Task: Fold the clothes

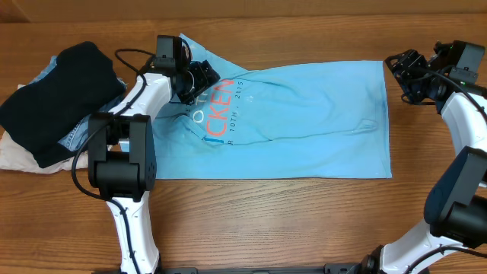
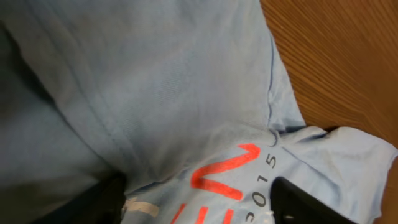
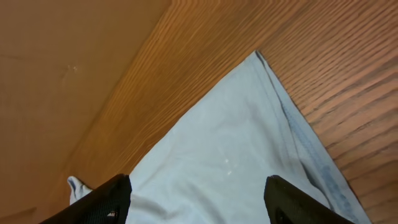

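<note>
The light sky-blue T-shirt (image 1: 304,122) lies spread on the table with orange and white lettering at its left part. My left gripper (image 1: 199,80) is open above the shirt's upper left, over the lettering; in the left wrist view the shirt (image 2: 168,93) fills the frame between my fingers (image 2: 202,202). My right gripper (image 1: 403,72) is open beside the shirt's upper right corner; the right wrist view shows that corner (image 3: 236,149) between my spread fingers (image 3: 196,199). A pile with a black garment (image 1: 61,84), denim-blue cloth (image 1: 76,135) and cream cloth (image 1: 23,156) lies at the left.
The wooden table (image 1: 304,213) runs bare in front of the shirt. My left arm reaches in from the bottom edge over the shirt's lower left corner, next to the pile. My right arm (image 1: 464,175) stands at the right edge.
</note>
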